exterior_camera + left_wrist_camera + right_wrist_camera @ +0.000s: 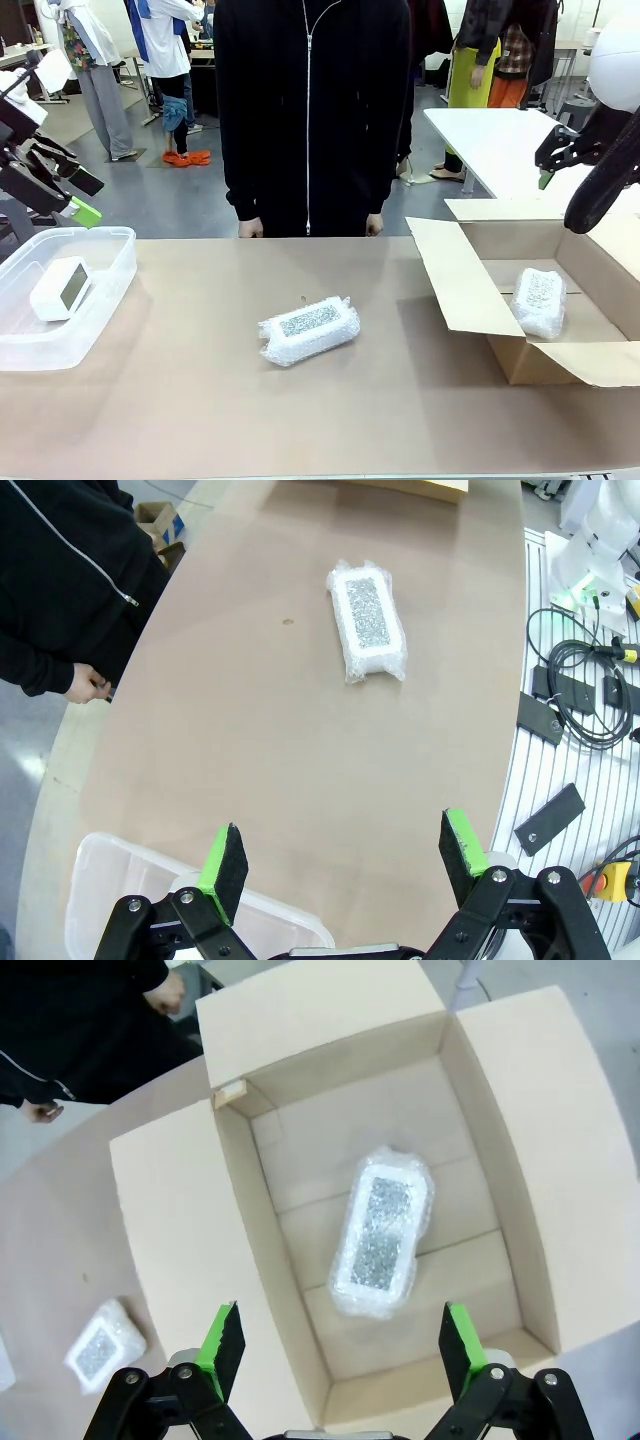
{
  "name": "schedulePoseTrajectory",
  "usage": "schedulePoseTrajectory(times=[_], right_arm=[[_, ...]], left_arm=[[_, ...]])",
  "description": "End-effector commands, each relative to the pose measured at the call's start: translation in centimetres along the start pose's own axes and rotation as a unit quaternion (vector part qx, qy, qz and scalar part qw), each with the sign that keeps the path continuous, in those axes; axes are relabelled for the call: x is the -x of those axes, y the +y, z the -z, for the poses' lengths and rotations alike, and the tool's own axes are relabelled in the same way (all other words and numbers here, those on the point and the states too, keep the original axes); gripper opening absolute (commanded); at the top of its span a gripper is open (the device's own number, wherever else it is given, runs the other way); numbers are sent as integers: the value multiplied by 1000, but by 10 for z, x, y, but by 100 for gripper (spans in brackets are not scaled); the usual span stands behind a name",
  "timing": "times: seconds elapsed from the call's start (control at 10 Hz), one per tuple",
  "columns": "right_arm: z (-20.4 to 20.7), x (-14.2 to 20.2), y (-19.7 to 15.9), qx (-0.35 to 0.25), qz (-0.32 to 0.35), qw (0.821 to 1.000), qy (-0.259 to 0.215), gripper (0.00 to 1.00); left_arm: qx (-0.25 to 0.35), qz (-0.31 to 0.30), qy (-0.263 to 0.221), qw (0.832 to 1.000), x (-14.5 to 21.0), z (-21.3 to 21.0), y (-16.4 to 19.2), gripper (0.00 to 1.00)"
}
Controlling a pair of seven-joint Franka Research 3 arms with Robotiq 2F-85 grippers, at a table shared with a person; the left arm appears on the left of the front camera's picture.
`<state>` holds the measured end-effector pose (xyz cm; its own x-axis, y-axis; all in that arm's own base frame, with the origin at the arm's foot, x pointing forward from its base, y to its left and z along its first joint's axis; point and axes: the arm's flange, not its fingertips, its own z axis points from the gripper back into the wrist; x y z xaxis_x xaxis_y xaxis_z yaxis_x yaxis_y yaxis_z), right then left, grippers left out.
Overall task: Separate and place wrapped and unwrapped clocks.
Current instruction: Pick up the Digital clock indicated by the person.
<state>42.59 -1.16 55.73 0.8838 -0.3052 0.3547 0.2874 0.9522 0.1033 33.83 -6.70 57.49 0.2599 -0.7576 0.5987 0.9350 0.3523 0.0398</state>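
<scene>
Front view: three clocks in all, two wrapped and one bare. The bare clock (60, 288), white with a dark screen, lies in a clear plastic tub (112, 248) at the left end of the surface (200, 400). One bubble-wrapped clock, the middle bundle (308, 330), lies alone near the centre of the surface, its grey speckled face up. The other, the boxed bundle (540, 300), lies inside the single open cardboard box (462, 285) at the right end. The left hand (88, 197) hangs above the tub's far corner and the right hand (548, 166) above the box's far side; both stand open and empty. One person (310, 110) in a black zip jacket stands at the far edge.

Left wrist view: the left hand (342, 852) has its two green-padded fingers spread wide with nothing between them. A corner of the tub (105, 875) shows just below them. The middle bundle (367, 623) lies well ahead on bare surface, apart from everything else. The person's sleeve and fist (85, 683) sit at the surface's edge. Black cables (580, 685) lie beside the surface.

Right wrist view: the right hand (342, 1335) is likewise spread wide and empty, directly over the box (300, 1020), whose four flaps are folded out. The boxed bundle (385, 1230) lies on the box floor, face up and slightly askew. The middle bundle (103, 1345) shows outside the box on the surface.
</scene>
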Motion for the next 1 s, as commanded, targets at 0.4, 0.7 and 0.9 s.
schedulePoseTrajectory(times=[0.4, 0.7, 0.9], right_arm=[[-9, 3, 23, -87, -92, 991, -45, 100], [-34, 33, 125, -351, -356, 864, -53, 100], [-41, 56, 136, -415, -427, 802, -40, 100]], left_arm=[[-2, -2, 3, 1000, -1, 0, -1, 100], [-2, -2, 3, 1000, -1, 0, -1, 100], [-2, -2, 3, 1000, -1, 0, -1, 100]])
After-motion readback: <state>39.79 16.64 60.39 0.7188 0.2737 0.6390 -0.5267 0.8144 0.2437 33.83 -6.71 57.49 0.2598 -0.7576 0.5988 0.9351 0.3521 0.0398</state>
